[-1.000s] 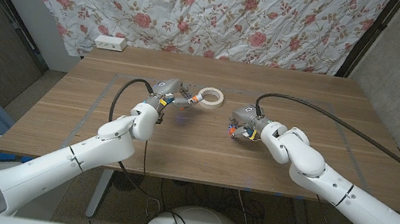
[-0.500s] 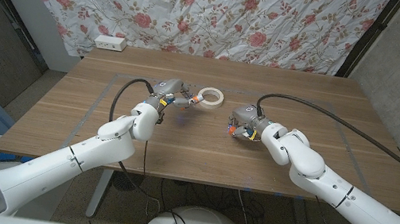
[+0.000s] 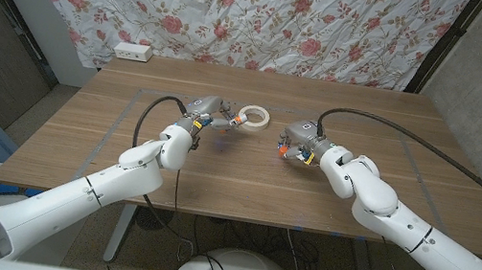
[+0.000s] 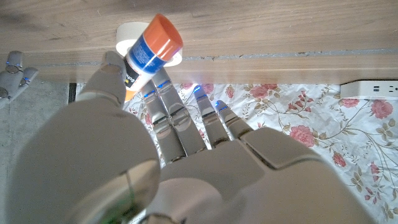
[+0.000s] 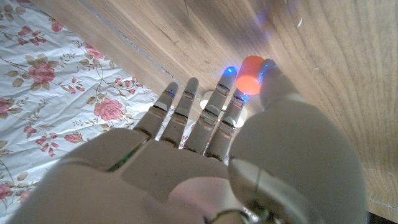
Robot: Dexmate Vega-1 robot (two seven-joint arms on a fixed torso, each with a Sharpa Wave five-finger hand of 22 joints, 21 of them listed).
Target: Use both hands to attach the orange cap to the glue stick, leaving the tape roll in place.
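My left hand [image 3: 207, 111] grips the glue stick [image 4: 151, 50] above the surface [image 3: 235, 173], just beside the tape roll [image 3: 254, 117]. My right hand [image 3: 299, 144] pinches the orange cap [image 5: 250, 73] between thumb and fingers, apart from the stick.

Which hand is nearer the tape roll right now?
Left. The left hand, holding the glue stick, sits right beside the tape roll; the right hand, holding the orange cap, is farther off.
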